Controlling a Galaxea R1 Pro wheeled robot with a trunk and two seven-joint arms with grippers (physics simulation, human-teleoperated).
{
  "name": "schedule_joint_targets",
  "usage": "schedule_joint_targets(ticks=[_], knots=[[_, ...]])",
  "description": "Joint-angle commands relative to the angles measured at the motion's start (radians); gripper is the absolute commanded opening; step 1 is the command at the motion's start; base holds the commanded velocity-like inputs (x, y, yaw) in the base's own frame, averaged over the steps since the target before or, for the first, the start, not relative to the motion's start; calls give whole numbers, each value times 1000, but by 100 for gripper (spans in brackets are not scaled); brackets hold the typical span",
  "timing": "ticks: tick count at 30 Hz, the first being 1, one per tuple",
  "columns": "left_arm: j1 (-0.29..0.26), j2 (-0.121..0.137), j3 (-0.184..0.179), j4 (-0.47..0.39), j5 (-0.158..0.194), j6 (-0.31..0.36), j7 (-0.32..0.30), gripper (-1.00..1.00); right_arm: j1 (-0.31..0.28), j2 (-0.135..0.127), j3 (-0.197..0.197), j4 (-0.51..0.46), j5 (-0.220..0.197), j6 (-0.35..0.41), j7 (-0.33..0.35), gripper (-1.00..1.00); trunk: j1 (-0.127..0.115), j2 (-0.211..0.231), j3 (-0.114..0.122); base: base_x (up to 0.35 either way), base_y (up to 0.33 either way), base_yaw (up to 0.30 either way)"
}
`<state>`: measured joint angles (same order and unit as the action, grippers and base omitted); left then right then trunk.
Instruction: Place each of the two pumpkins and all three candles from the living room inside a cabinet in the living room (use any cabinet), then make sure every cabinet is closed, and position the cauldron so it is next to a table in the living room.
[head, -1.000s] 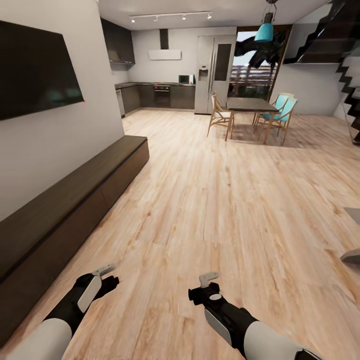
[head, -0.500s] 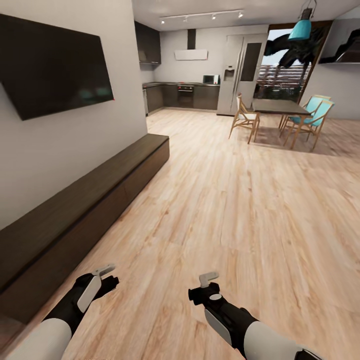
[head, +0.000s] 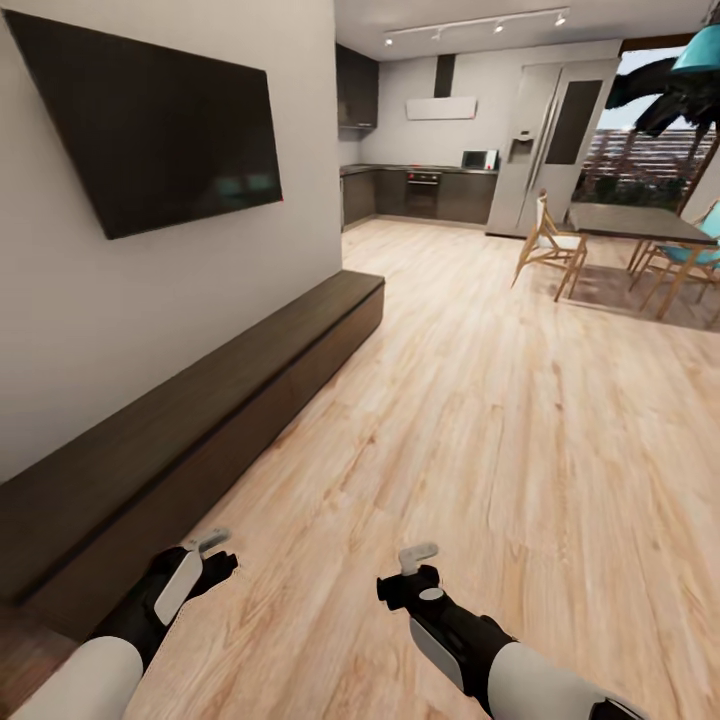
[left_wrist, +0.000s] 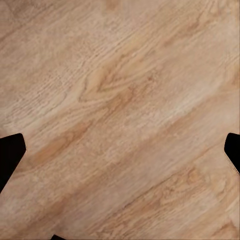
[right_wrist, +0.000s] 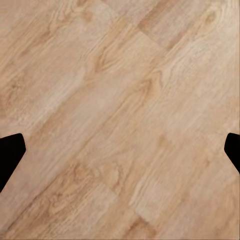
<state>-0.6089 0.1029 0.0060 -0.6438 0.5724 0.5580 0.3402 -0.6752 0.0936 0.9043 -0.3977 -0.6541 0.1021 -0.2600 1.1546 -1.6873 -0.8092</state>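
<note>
Your robot stands on the pale wood floor (head: 480, 400) of an open-plan living room, both arms held low and forward. The cabinet (head: 200, 420), a long low dark-brown TV unit, runs along the white wall at your left, receding toward the kitchen; its flat fronts all sit flush and shut, and its top is bare. Above it hangs a dark wall-mounted television (head: 160, 130).

Your left pincer (head: 215, 555) hovers over the floor just off the near end of the cabinet, touching nothing. In the left wrist view its two dark fingertips (left_wrist: 11, 155) sit at opposite edges of the frame with bare floorboards between them: the jaws stand wide apart and hold nothing. Your right pincer (head: 410, 570) hangs over open floor, well clear of the cabinet. Its fingertips (right_wrist: 11, 150) are likewise spread to the edges of the right wrist view, with wood grain between them.

At the far end, grey kitchen units (head: 420, 195) line the back wall beside a tall pale refrigerator (head: 545, 150). To the right of it stands a dark dining table (head: 640, 222) with a wooden chair (head: 550, 245) and a teal one (head: 690, 255), beneath a teal pendant lamp (head: 700, 50).
</note>
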Motion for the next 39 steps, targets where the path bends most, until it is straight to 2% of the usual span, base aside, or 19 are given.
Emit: schedule_joint_targets(ticks=[1,8,18,26,39], knots=[[0,0,0,-2,11,3,8,100,-1,-1,8,-2,-6,4,-8,100,1,0,-1,328,156,268],[0,0,0,-1,9,3,8,100,-1,-2,7,-1,-7,2,-8,100,1,0,-8,324,174,173],[0,0,-1,-1,9,3,9,100,-1,-2,7,-1,-7,2,-8,100,1,0,-10,333,23,16],[0,0,-1,-1,9,3,9,100,-1,-1,7,-1,-6,2,-8,100,1,0,-10,336,-122,82],[0,0,-1,0,9,3,10,100,-1,-1,7,-1,-5,2,-8,100,1,0,-4,323,-184,201]])
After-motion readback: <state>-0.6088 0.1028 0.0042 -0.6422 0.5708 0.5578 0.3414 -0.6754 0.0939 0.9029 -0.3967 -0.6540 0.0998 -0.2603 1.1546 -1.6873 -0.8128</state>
